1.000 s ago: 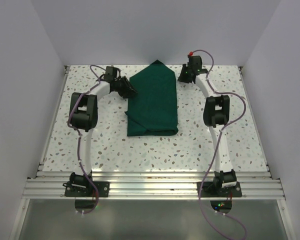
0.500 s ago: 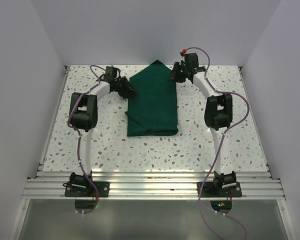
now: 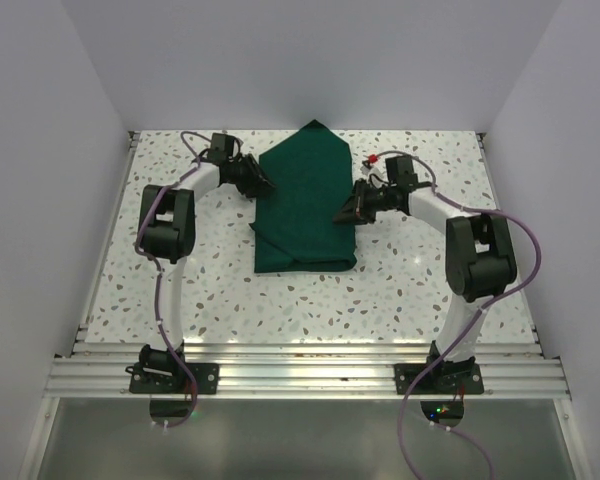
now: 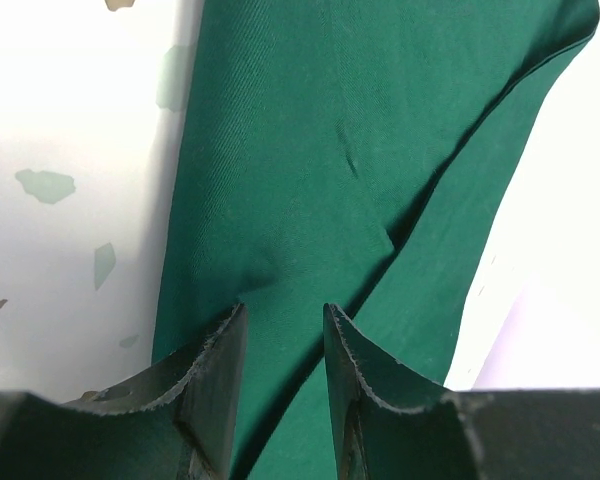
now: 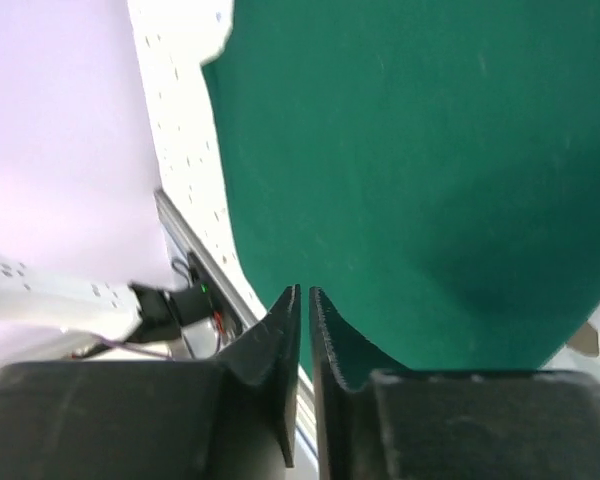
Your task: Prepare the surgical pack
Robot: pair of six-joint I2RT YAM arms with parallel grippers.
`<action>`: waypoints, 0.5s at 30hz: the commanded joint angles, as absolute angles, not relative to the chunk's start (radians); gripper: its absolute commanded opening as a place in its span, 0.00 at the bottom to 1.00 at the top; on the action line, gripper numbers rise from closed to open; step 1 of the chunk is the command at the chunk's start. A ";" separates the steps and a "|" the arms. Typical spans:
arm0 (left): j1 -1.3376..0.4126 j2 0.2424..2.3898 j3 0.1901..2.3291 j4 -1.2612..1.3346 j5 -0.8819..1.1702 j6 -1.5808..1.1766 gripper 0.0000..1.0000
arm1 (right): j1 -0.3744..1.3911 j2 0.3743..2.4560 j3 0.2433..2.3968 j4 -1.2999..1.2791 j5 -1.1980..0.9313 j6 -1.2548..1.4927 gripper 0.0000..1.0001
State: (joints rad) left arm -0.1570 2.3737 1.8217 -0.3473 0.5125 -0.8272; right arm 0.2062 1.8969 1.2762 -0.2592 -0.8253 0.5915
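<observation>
1. The surgical pack [image 3: 305, 205] is a dark green cloth bundle lying flat in the middle of the speckled bench [image 3: 230, 290], between the two arms.
2. Its far end tapers to a point close to the back wall. Its near end is squared off, and a lower layer peeks out along the left side.
3. Only green cloth shows; whatever lies inside the folds is hidden.
4. The left end effector [image 3: 264, 187] sits at the pack's left edge, toward the far half.
5. In the left wrist view, its fingers [image 4: 215, 375] stand partly apart with the tips down on the cloth [image 4: 310, 150]. A fold line runs through the gap and there is a small pucker by one tip. The jaws look open rather than clamped.
6. The right end effector [image 3: 343, 213] reaches in from the right, with its tips at the pack's right edge, about halfway along.
7. In the right wrist view, its fingers [image 5: 280, 340] are drawn together to a hairline slit, and the green cloth [image 5: 430, 150] fills the view just beyond them.
8. No edge of the cloth is caught in that slit.
9. The two end effectors are well apart, with the width of the pack between them.
</observation>
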 commanded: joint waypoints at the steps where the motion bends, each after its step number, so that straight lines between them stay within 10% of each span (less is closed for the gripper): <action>1: -0.147 2.404 1.845 -0.387 0.528 -0.808 0.41 | 0.199 1.891 1.217 -0.316 -0.920 0.499 0.10; 15: -0.146 2.382 1.853 -0.422 0.532 -0.764 0.41 | 0.187 1.809 0.971 -0.268 -0.813 0.463 0.00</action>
